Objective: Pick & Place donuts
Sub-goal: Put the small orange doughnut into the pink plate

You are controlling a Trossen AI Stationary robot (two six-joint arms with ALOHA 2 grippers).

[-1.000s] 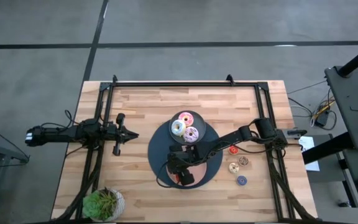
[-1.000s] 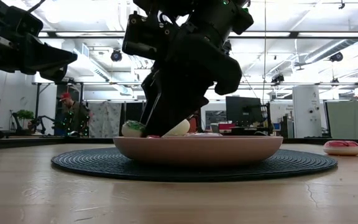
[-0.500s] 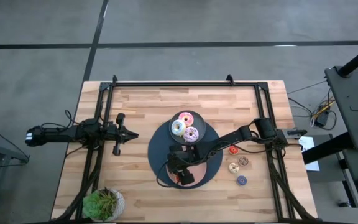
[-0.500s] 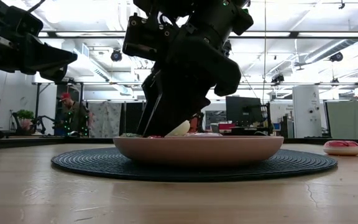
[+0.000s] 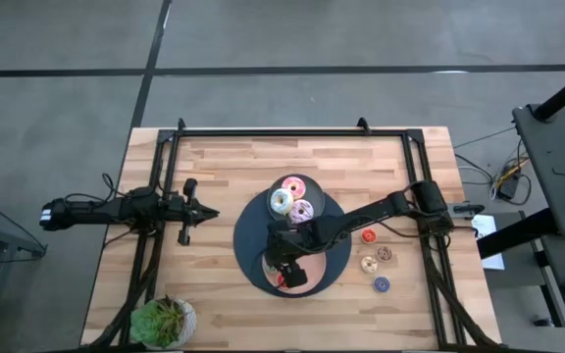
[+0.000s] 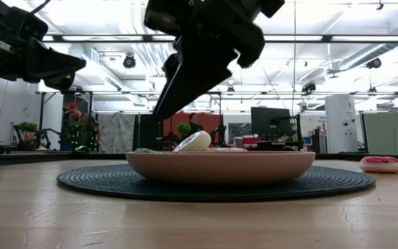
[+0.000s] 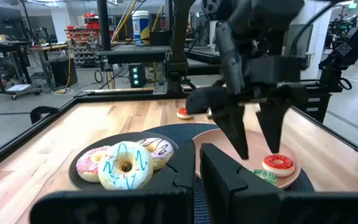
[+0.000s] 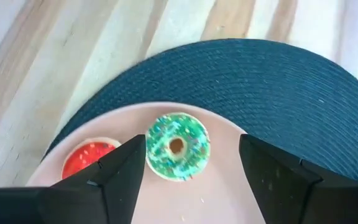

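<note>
Green donut (image 8: 178,145): it lies flat on the pink plate (image 8: 229,193), right under your right gripper (image 8: 188,168). A round ring has no long side, so you can come at it from any way.
Red donut (image 8: 91,157): it lies on the same plate, just beside the green one.
Spare donuts: a red one (image 5: 368,235), a tan one (image 5: 369,264), a brown one (image 5: 385,254) and a blue one (image 5: 382,284) lie on the wood by your right arm's base. These are the ones left to move, I think.
Big donuts: pink (image 5: 293,186), white (image 5: 281,201) and lilac (image 5: 301,210) sit together on the grey plate (image 7: 79,180), on the far side of the mat (image 5: 248,230).
Right gripper: its fingers stand apart and hold nothing. It hangs over the pink plate, above the green donut.
Left gripper (image 5: 204,212): it waits out at the left of the table, well apart from the mat. I cannot tell if its fingers are apart.
Nearer arm: your right arm. The spare donuts lie on its side, back toward its base.
What changed: a second ago the right gripper was low on the plate. Now it has lifted up and left the green donut behind.
</note>
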